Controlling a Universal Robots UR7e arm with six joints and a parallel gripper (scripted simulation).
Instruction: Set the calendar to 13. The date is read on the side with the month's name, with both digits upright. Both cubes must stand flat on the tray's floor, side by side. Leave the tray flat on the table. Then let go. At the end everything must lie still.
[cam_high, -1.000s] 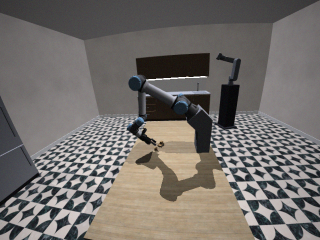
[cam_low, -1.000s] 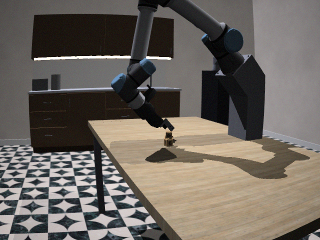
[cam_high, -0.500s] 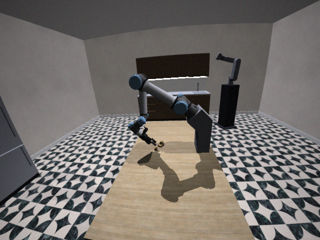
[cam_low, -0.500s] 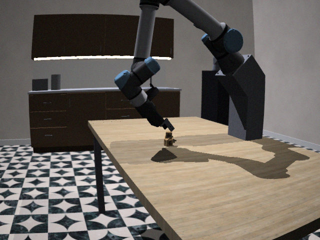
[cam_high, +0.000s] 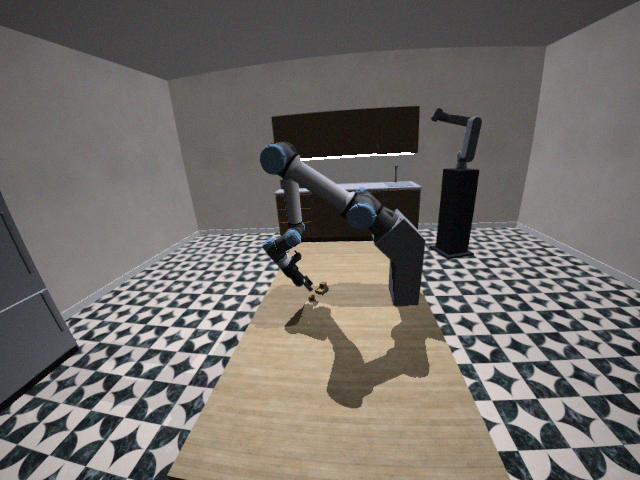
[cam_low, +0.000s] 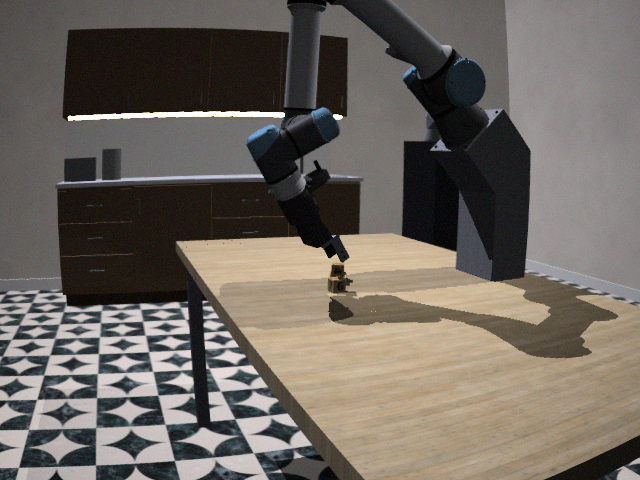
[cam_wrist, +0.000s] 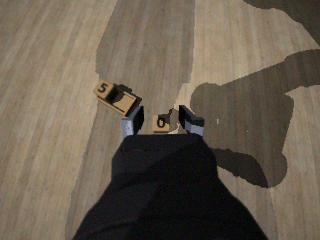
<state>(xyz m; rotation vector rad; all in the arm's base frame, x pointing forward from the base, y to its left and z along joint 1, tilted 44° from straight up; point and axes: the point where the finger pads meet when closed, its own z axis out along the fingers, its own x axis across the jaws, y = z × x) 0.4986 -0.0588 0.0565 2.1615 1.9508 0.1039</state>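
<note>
Two cubes show as tiny shapes in the top view: a loose cube (cam_high: 312, 299) (cam_low: 337, 285) (cam_wrist: 160, 123) and, just beyond it to the right, a seated cube (cam_high: 323, 283) (cam_low: 337, 269) (cam_wrist: 103, 88) with the tray (cam_high: 321, 291) (cam_low: 349, 281) (cam_wrist: 126, 103). They lie closer to the left edge of the tabletop (cam_high: 330, 439) (cam_low: 423, 382) (cam_wrist: 45, 125) than to the base pedestal (cam_high: 406, 276) (cam_low: 509, 222) on the right, and a broad stretch of wood runs from them to the near edge. The pincer (cam_high: 308, 284) (cam_low: 338, 253) (cam_wrist: 161, 112) reaches in from the left, tilted, its tips close to the cubes.

From the exterior view, the loose cube shows what looks like a 6 on its near side. The seated cube appears above and behind it, its mark too small to read surely. Pincer tips hang above both, with some room between.

Through the wrist view, the pincer is wide apart and holds nothing; the loose cube lies between the fingers' lines of sight, its 0 facing up. The tray sits flat to the left, its long axis slanting from upper left to lower right. The seated cube stands at its upper-left end, 5 upward, leaving space along the lower-right part. I cannot tell which side bears the month.

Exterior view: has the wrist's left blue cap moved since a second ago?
Yes: the left blue cap has shifted up and right, closer to the wall cabinet's lower edge.
</note>
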